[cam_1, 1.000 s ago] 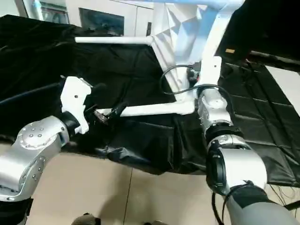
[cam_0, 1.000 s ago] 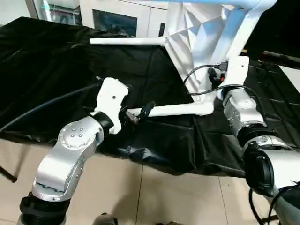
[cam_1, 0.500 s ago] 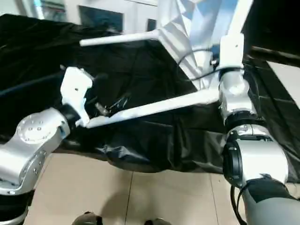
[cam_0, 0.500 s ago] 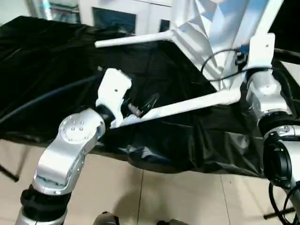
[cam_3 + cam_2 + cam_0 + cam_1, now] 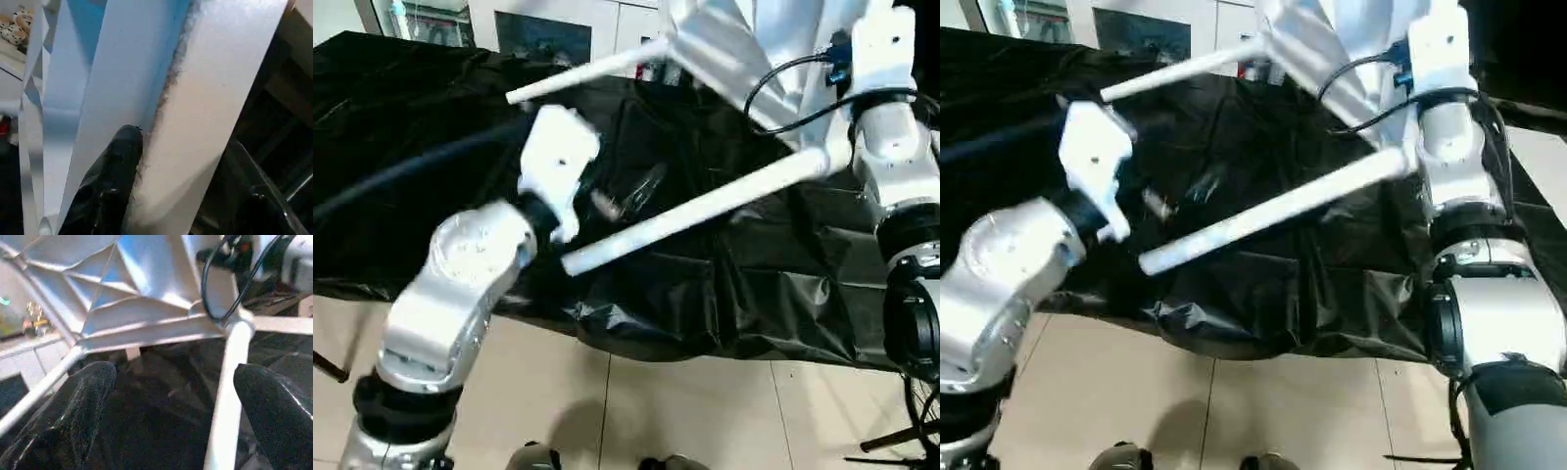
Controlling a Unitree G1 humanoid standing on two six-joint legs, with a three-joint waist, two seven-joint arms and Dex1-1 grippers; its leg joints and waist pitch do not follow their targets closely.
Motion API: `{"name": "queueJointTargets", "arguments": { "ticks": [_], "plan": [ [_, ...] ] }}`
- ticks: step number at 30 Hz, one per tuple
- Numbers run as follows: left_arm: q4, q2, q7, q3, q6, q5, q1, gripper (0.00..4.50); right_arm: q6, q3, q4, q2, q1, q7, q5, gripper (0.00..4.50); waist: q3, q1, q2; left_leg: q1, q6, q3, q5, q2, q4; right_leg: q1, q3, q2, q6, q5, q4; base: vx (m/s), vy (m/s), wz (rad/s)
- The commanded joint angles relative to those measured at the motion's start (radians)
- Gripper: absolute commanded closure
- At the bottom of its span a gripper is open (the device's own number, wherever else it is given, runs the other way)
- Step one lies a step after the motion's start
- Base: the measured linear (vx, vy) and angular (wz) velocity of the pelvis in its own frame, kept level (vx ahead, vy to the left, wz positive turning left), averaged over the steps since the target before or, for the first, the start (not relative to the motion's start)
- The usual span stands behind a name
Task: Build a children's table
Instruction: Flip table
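The children's table is tipped up at the back, its white ribbed tabletop [image 5: 146,293] facing me. One white leg [image 5: 705,206] slants down from the corner socket toward my left arm. A second leg [image 5: 587,70] sticks out to the left, higher up. My left gripper [image 5: 176,377] is open, its black fingers [image 5: 93,387] wide apart with the slanted leg [image 5: 222,401] outside them, untouched. My right gripper [image 5: 190,156] is raised at the top right, shut on a broad white part of the table [image 5: 210,98], one black finger [image 5: 115,176] pressed against it.
A crumpled black cloth [image 5: 724,284] covers the work surface and hangs over its front edge. Beige floor tiles [image 5: 685,411] lie below. A white cabinet with glass doors [image 5: 548,24] stands behind. A black cable [image 5: 401,171] runs along my left arm.
My right arm has risen with the table, so the near leg now slants instead of lying level. Its free end has slid out past my left gripper, which stays open.
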Motion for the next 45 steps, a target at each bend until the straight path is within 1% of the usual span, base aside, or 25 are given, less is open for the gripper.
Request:
{"name": "queueJointTargets", "arguments": {
  "ticks": [1, 5, 10, 12, 13, 15, 16, 17, 18, 20, 24, 25, 26, 27, 28, 29, 31, 32, 34, 35, 37, 39, 42, 43, 45],
  "plan": [
    [-0.031, -0.008, 0.008, 0.023, 0.018, -0.019, -0.063, 0.0, -0.059, 0.08, -0.079, -0.044, -0.045, 0.008, -0.109, 2.89, -0.094, 0.002, -0.017, 0.025, 0.03, -0.007, -0.053, 0.032, -0.049, 0.073, 0.036, -0.056, -0.177, -0.068, -0.051, 0.0, 0.0, 0.0],
    [-0.045, -0.016, 0.007, 0.041, 0.022, -0.04, -0.098, 0.0, -0.063, 0.104, -0.091, -0.053, -0.044, 0.002, -0.144, 2.9, -0.093, 0.002, -0.024, 0.021, 0.02, -0.007, -0.055, 0.031, -0.048, 0.075, 0.037, -0.056, -0.165, -0.079, -0.051, 0.0, 0.0, 0.0],
    [-0.089, -0.012, -0.035, 0.025, 0.01, -0.07, -0.117, 0.0, -0.059, 0.114, -0.092, -0.054, -0.045, -0.007, -0.148, 2.91, -0.094, 0.003, -0.024, 0.023, 0.016, -0.007, -0.059, 0.033, -0.048, 0.073, 0.036, -0.058, -0.155, -0.098, -0.051, 0.0, 0.0, 0.0],
    [-0.121, -0.012, -0.066, 0.021, 0.008, -0.107, -0.14, 0.0, -0.055, 0.117, -0.09, -0.052, -0.046, -0.012, -0.151, 2.91, -0.093, 0.003, -0.024, 0.023, 0.015, -0.007, -0.06, 0.032, -0.048, 0.071, 0.036, -0.056, -0.158, -0.095, -0.052, 0.0, 0.0, 0.0],
    [-0.121, -0.012, -0.066, 0.021, 0.008, -0.107, -0.14, 0.0, -0.055, 0.117, -0.09, -0.052, -0.046, -0.012, -0.151, 2.91, -0.093, 0.003, -0.023, 0.024, 0.014, -0.007, -0.063, 0.033, -0.048, 0.071, 0.037, -0.056, -0.16, -0.097, -0.051, 0.0, 0.0, 0.0],
    [-0.142, -0.01, -0.086, 0.021, -0.014, -0.126, -0.167, 0.0, -0.046, 0.123, -0.088, -0.048, -0.047, -0.016, -0.152, 2.91, -0.092, 0.001, -0.026, 0.022, 0.01, -0.007, -0.068, 0.033, -0.048, 0.071, 0.037, -0.056, -0.16, -0.099, -0.052, 0.0, 0.0, 0.0],
    [-0.141, 0.0, -0.09, 0.016, -0.042, -0.107, -0.176, 0.0, -0.043, 0.123, -0.087, -0.045, -0.048, -0.017, -0.153, 2.91, -0.091, 0.001, -0.026, 0.022, 0.008, -0.007, -0.077, 0.032, -0.048, 0.07, 0.037, -0.056, -0.157, -0.11, -0.054, 0.0, 0.0, 0.0],
    [-0.134, 0.01, -0.089, 0.011, -0.077, -0.077, -0.187, 0.0, -0.039, 0.122, -0.084, -0.043, -0.048, -0.016, -0.155, 2.91, -0.09, 0.0, -0.027, 0.022, 0.006, -0.007, -0.091, 0.033, -0.048, 0.07, 0.037, -0.055, -0.143, -0.134, -0.058, 0.0, 0.0, 0.0],
    [-0.131, 0.014, -0.088, 0.009, -0.091, -0.062, -0.191, 0.0, -0.038, 0.122, -0.084, -0.042, -0.049, -0.015, -0.157, 2.91, -0.09, 0.0, -0.027, 0.022, 0.006, -0.007, -0.091, 0.033, -0.048, 0.07, 0.037, -0.055, -0.143, -0.134, -0.058, 0.0, 0.0, 0.0],
    [-0.103, 0.031, -0.055, 0.013, -0.186, 0.025, -0.215, 0.0, -0.034, 0.124, -0.073, -0.037, -0.051, -0.017, -0.158, 2.91, -0.091, -0.002, -0.024, 0.022, 0.001, -0.009, -0.09, 0.034, -0.049, 0.07, 0.037, -0.055, -0.121, -0.146, -0.058, 0.0, 0.0, 0.0],
    [-0.093, 0.019, -0.013, 0.052, -0.247, 0.05, -0.256, 0.0, -0.033, 0.127, -0.066, -0.035, -0.053, -0.016, -0.158, 2.91, -0.094, -0.002, -0.023, 0.022, -0.011, -0.009, -0.072, 0.034, -0.048, 0.072, 0.037, -0.055, -0.132, -0.104, -0.052, 0.0, 0.0, 0.0],
    [-0.086, 0.032, 0.008, 0.058, -0.274, 0.083, -0.27, 0.0, -0.034, 0.131, -0.065, -0.035, -0.053, -0.016, -0.155, 2.91, -0.093, -0.003, -0.024, 0.021, -0.007, -0.009, -0.07, 0.034, -0.048, 0.072, 0.037, -0.054, -0.135, -0.096, -0.052, 0.0, 0.0, 0.0],
    [-0.065, 0.067, 0.043, 0.058, -0.296, 0.151, -0.284, 0.0, -0.034, 0.134, -0.063, -0.035, -0.054, -0.016, -0.153, 2.91, -0.092, -0.004, -0.024, 0.021, -0.005, -0.009, -0.076, 0.034, -0.048, 0.071, 0.037, -0.054, -0.131, -0.104, -0.052, 0.0, 0.0, 0.0],
    [-0.059, 0.078, 0.052, 0.057, -0.301, 0.169, -0.287, 0.0, -0.034, 0.134, -0.063, -0.035, -0.054, -0.017, -0.152, 2.91, -0.092, -0.004, -0.023, 0.022, -0.004, -0.009, -0.081, 0.034, -0.048, 0.071, 0.037, -0.054, -0.126, -0.113, -0.053, 0.0, 0.0, 0.0],
    [-0.038, 0.122, 0.082, 0.054, -0.318, 0.246, -0.287, 0.0, -0.034, 0.134, -0.062, -0.034, -0.053, -0.016, -0.15, 2.91, -0.09, -0.006, -0.023, 0.022, -0.006, -0.009, -0.089, 0.034, -0.048, 0.069, 0.038, -0.054, -0.116, -0.134, -0.055, 0.0, 0.0, 0.0],
    [-0.034, 0.131, 0.088, 0.054, -0.321, 0.261, -0.286, 0.0, -0.034, 0.134, -0.062, -0.034, -0.053, -0.016, -0.15, 2.91, -0.09, -0.006, -0.022, 0.022, -0.013, -0.01, -0.093, 0.035, -0.049, 0.068, 0.038, -0.056, -0.108, -0.153, -0.055, 0.0, 0.0, 0.0],
    [-0.01, 0.173, 0.109, 0.051, -0.35, 0.344, -0.279, 0.0, -0.033, 0.135, -0.062, -0.033, -0.053, -0.016, -0.149, 2.91, -0.09, -0.006, -0.02, 0.023, -0.019, -0.011, -0.092, 0.035, -0.049, 0.066, 0.037, -0.055, -0.107, -0.157, -0.055, 0.0, 0.0, 0.0],
    [0.009, 0.201, 0.129, 0.047, -0.362, 0.407, -0.271, 0.0, -0.033, 0.136, -0.063, -0.032, -0.052, -0.017, -0.148, 2.91, -0.09, -0.006, -0.015, 0.025, -0.026, -0.011, -0.09, 0.036, -0.05, 0.065, 0.037, -0.056, -0.111, -0.149, -0.052, 0.0, 0.0, 0.0],
    [0.033, 0.235, 0.14, 0.045, -0.376, 0.462, -0.254, 0.0, -0.033, 0.137, -0.065, -0.031, -0.052, -0.018, -0.148, 2.91, -0.091, -0.007, -0.015, 0.026, -0.03, -0.012, -0.093, 0.036, -0.051, 0.064, 0.036, -0.056, -0.114, -0.143, -0.051, 0.0, 0.0, 0.0],
    [0.037, 0.246, 0.138, 0.039, -0.372, 0.477, -0.25, 0.0, -0.034, 0.137, -0.065, -0.031, -0.052, -0.018, -0.148, 2.91, -0.091, -0.007, -0.017, 0.024, -0.03, -0.011, -0.092, 0.035, -0.05, 0.065, 0.037, -0.056, -0.118, -0.136, -0.051, 0.0, 0.0, 0.0],
    [0.04, 0.252, 0.139, 0.035, -0.373, 0.487, -0.246, 0.0, -0.034, 0.138, -0.066, -0.031, -0.052, -0.019, -0.148, 2.91, -0.09, -0.005, -0.014, 0.026, -0.035, -0.011, -0.099, 0.037, -0.051, 0.063, 0.037, -0.058, -0.127, -0.139, -0.05, 0.0, 0.0, 0.0],
    [0.047, 0.277, 0.114, 0.018, -0.366, 0.494, -0.218, 0.0, -0.034, 0.138, -0.068, -0.032, -0.053, -0.021, -0.149, 2.91, -0.089, -0.003, -0.014, 0.024, -0.04, -0.011, -0.114, 0.036, -0.05, 0.063, 0.037, -0.059, -0.131, -0.154, -0.051, 0.0, 0.0, 0.0],
    [0.063, 0.28, 0.114, 0.019, -0.356, 0.504, -0.19, 0.0, -0.034, 0.138, -0.073, -0.034, -0.054, -0.024, -0.149, 2.91, -0.085, -0.004, -0.014, 0.026, -0.054, -0.012, -0.166, 0.036, -0.051, 0.056, 0.037, -0.06, -0.122, -0.224, -0.058, 0.0, 0.0, 0.0],
    [0.073, 0.277, 0.115, 0.022, -0.366, 0.51, -0.188, 0.17, -0.035, 0.138, -0.074, -0.034, -0.054, -0.024, -0.149, 2.91, -0.084, -0.005, -0.012, 0.027, -0.06, -0.012, -0.189, 0.035, -0.051, 0.052, 0.037, -0.06, -0.116, -0.256, -0.061, 0.0, 0.0, 0.0],
    [0.093, 0.266, 0.121, 0.04, -0.371, 0.508, -0.183, 0.28, -0.036, 0.138, -0.078, -0.036, -0.054, -0.024, -0.149, 2.91, -0.084, -0.006, -0.012, 0.029, -0.065, -0.015, -0.211, 0.037, -0.053, 0.05, 0.035, -0.06, -0.11, -0.282, -0.064, 0.0, 0.0, 0.0]
  ]
}}
